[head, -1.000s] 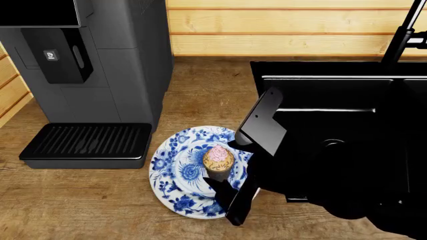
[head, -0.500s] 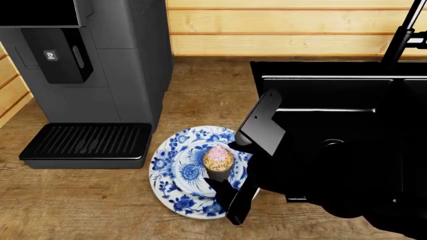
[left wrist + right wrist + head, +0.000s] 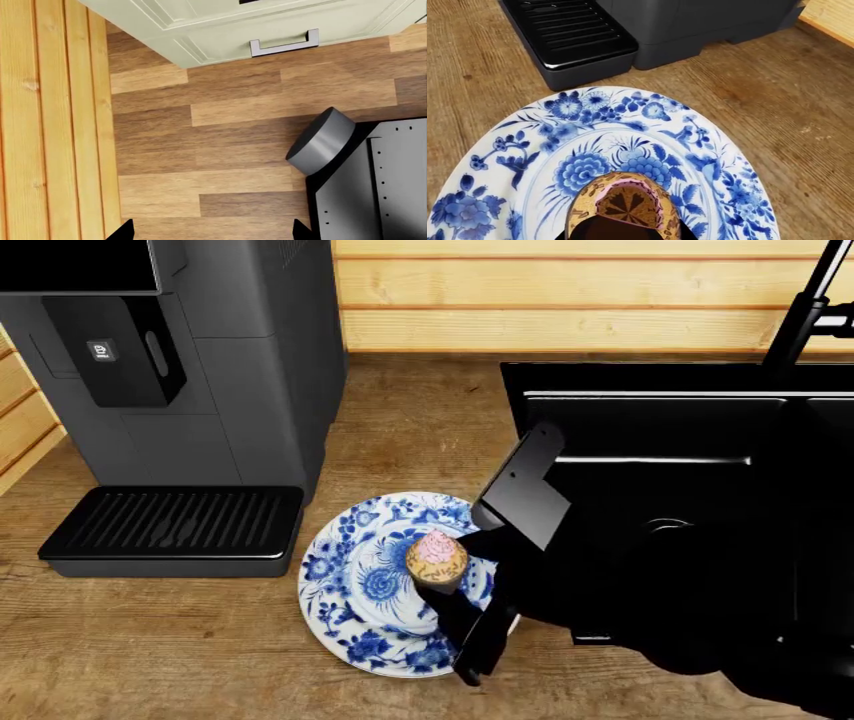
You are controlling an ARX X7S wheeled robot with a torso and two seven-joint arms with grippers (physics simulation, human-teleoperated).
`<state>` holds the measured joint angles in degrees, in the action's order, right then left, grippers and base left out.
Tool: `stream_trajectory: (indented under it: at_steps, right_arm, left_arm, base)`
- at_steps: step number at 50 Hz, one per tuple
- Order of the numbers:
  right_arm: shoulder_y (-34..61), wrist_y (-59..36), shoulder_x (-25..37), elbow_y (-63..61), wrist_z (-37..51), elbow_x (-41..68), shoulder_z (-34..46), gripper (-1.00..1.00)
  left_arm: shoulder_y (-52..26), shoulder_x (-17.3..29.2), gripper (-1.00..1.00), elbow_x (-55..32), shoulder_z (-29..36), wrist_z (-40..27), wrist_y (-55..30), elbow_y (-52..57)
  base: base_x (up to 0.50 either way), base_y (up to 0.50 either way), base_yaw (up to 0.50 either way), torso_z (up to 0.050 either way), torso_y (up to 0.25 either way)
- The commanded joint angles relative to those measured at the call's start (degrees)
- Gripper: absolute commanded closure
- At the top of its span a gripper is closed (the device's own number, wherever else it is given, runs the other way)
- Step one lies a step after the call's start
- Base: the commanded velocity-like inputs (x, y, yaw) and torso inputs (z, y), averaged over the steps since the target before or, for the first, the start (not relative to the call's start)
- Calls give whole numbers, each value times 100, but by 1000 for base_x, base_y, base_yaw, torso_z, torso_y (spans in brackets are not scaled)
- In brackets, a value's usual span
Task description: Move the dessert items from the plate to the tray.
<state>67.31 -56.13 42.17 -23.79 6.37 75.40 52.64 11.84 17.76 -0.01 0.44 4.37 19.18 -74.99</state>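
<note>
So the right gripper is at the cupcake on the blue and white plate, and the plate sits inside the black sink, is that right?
Not quite. The plate sits on the wooden counter beside the sink, as the head view shows. The right gripper is indeed at the cupcake.

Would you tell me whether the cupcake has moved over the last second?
Yes, slightly. The cupcake, held by the right gripper, has tilted and shifted a little toward the sink, judged against the plate.

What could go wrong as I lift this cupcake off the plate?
The right gripper seems closed only on the cupcake's lower wrapper, so it may tip or slip on lifting. The plate is close to the coffee machine's drip tray, so a wide swing could clip it. No other tray is in view, so the drop-off path is unverified.
</note>
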Motion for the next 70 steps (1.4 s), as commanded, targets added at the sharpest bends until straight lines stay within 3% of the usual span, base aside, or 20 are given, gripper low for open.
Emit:
stream_trajectory:
  at_steps: [1, 27, 70]
  right_arm:
    - [2, 1, 4, -17, -24, 18, 14, 100]
    - [1227, -183, 262, -158, 350, 464, -711, 100]
    - [1470, -202, 346, -17, 575, 587, -849, 100]
  left_arm:
    - [0, 0, -100, 1, 3, 2, 0, 0]
    - [3, 1, -100, -2, 7, -15, 20, 0]
    - [3, 3, -100, -3, 25, -21, 25, 0]
  base:
    - [0, 0, 0, 0, 0]
    - [0, 0, 0, 0, 0]
    - [-156, -500, 0, 0, 0]
